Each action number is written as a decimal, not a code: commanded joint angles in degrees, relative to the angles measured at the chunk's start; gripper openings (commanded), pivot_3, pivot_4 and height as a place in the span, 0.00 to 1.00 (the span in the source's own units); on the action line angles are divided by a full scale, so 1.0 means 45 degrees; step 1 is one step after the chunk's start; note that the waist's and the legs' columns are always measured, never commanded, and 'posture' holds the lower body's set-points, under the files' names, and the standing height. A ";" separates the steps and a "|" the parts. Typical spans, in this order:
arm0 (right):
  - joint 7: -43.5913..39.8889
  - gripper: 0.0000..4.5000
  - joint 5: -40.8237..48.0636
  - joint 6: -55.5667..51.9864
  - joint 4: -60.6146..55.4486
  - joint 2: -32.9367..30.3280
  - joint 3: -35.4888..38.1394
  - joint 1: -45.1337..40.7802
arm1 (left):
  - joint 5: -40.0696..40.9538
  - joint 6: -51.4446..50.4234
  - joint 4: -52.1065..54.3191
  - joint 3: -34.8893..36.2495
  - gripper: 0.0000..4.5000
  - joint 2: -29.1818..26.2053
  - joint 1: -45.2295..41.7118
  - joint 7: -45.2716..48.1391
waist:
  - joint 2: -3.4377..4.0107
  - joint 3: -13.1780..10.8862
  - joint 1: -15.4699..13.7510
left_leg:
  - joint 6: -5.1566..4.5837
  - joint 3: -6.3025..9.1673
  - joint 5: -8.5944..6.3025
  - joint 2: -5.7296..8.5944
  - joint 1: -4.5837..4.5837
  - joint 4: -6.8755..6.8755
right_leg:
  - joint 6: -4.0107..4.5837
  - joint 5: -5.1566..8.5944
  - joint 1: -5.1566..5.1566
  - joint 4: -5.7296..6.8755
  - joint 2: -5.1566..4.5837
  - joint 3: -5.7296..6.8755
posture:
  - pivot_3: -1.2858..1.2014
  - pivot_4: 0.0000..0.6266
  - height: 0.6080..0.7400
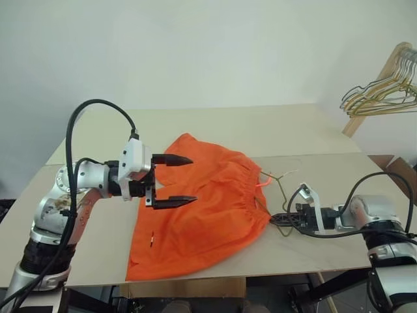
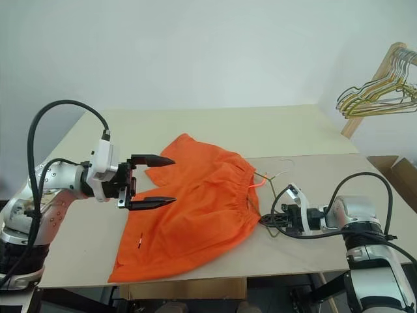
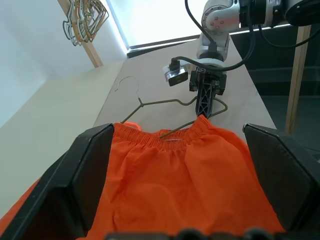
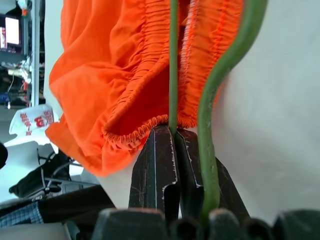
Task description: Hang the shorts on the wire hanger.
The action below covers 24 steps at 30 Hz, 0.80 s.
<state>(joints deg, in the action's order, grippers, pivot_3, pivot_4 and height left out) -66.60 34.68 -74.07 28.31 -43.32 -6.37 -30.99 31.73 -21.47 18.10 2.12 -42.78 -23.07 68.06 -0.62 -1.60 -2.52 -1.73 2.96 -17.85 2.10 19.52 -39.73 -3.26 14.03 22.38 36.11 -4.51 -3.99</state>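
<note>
The orange shorts point(image 1: 202, 208) lie flat on the table, their gathered waistband toward my right arm. Part of the thin olive wire hanger point(image 3: 165, 102) lies on the table beside the waistband, and the rest runs under the fabric. My right gripper point(image 1: 277, 220) is shut on the hanger's wire point(image 4: 173, 60) right at the waistband edge. My left gripper point(image 1: 176, 181) hovers open well above the shorts, its fingers point(image 3: 90, 170) spread wide with nothing between them.
A bunch of gold, green and grey wire hangers point(image 1: 381, 94) hangs on a wooden rack at the back right. A cardboard box point(image 2: 399, 173) sits beyond the table's right edge. The light tabletop point(image 1: 260, 130) stretches behind the shorts.
</note>
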 commanded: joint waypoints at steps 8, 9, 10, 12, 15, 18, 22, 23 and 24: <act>-0.2458 0.00 0.0746 -0.0430 -0.3442 -0.2240 -0.1258 0.0912 | 0.0140 0.0332 0.0373 0.0270 0.99 0.0009 0.0123 -0.0090 | 0.0005 -0.0003 -0.0080 | -0.0001 0.0004 0.0000 -0.0003 0.0028 -0.0007 | -0.0001 -0.0002 0.0025 0.0004 0.0008 0.0007 | 0.57 0.00 1.00; -0.2525 0.00 0.0692 -0.0375 -0.3728 -0.2389 -0.1518 0.1144 | 0.0125 0.0347 0.0366 0.0263 0.99 0.0038 0.0103 -0.0121 | 0.0003 -0.0004 -0.0071 | -0.0001 0.0003 0.0000 -0.0006 0.0025 -0.0005 | 0.0000 -0.0002 0.0023 0.0003 0.0011 0.0008 | 0.57 0.00 1.00; -0.2554 0.00 0.0677 -0.0343 -0.3931 -0.2466 -0.1641 0.1331 | 0.0124 0.0351 0.0367 0.0267 0.99 0.0057 0.0097 -0.0139 | 0.0002 -0.0004 -0.0083 | -0.0001 0.0004 0.0000 -0.0005 0.0027 -0.0005 | 0.0001 -0.0003 0.0024 0.0003 0.0012 0.0008 | 0.57 0.00 1.00; -0.2440 0.00 0.0729 -0.0350 -0.4000 -0.2363 -0.1560 0.1456 | 0.0128 0.0370 0.0403 0.0304 0.99 0.0064 0.0187 -0.0141 | -0.0002 -0.0007 -0.0123 | 0.0000 0.0008 0.0000 -0.0005 0.0030 -0.0006 | 0.0001 -0.0003 0.0024 0.0001 0.0011 0.0014 | 0.57 0.00 1.00; -0.1657 0.00 0.0380 -0.0359 -0.2827 -0.1566 -0.1287 0.0722 | 0.0079 0.0371 0.0373 0.0239 0.99 0.0054 0.0214 -0.0086 | -0.0004 -0.0007 -0.0069 | 0.0000 0.0003 0.0000 0.0000 0.0035 -0.0011 | -0.0002 -0.0004 0.0026 0.0003 -0.0001 0.0007 | 0.57 0.00 1.00; -0.0771 0.00 -0.0077 -0.0060 -0.1509 -0.0741 -0.1057 0.0058 | 0.0052 0.0365 0.0361 0.0186 0.99 0.0059 0.0153 -0.0073 | -0.0005 -0.0006 -0.0040 | 0.0001 0.0003 0.0001 -0.0002 0.0019 -0.0008 | 0.0007 -0.0013 0.0017 0.0001 0.0007 0.0007 | 0.57 0.00 1.00; 0.0525 0.00 -0.0441 0.0114 0.0253 0.0381 -0.0158 -0.0970 | 0.0075 0.0310 0.0328 0.0181 0.99 -0.0011 -0.0014 -0.0002 | -0.0004 -0.0006 -0.0065 | 0.0017 0.0008 0.0010 0.0002 0.0051 0.0001 | 0.0010 -0.0013 0.0059 0.0004 0.0011 0.0012 | 0.57 0.00 1.00; 0.0652 0.00 -0.0500 0.0237 0.0428 0.0525 -0.0016 -0.1069 | 0.0079 0.0308 0.0328 0.0190 0.99 -0.0033 -0.0020 0.0021 | -0.0006 -0.0004 -0.0064 | 0.0039 0.0008 0.0023 0.0007 0.0073 0.0000 | 0.0011 -0.0015 0.0084 0.0009 0.0004 0.0010 | 0.57 0.00 1.00; 0.0734 0.00 -0.0537 0.0339 0.0509 0.0618 0.0096 -0.1106 | 0.0086 0.0307 0.0328 0.0201 0.99 -0.0050 -0.0023 0.0041 | -0.0008 -0.0003 -0.0063 | 0.0061 0.0008 0.0036 0.0013 0.0095 0.0000 | 0.0011 -0.0017 0.0110 0.0016 -0.0004 0.0009 | 0.57 0.00 1.00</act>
<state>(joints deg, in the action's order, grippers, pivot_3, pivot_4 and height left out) -64.27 32.60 -74.03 29.90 -40.55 -8.57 -34.75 31.63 -21.02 18.78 2.31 -42.48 -21.98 68.18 -0.66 -1.61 -2.80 -1.43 3.00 -17.68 2.16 20.06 -39.75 -3.20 13.94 22.98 36.21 -4.53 -3.95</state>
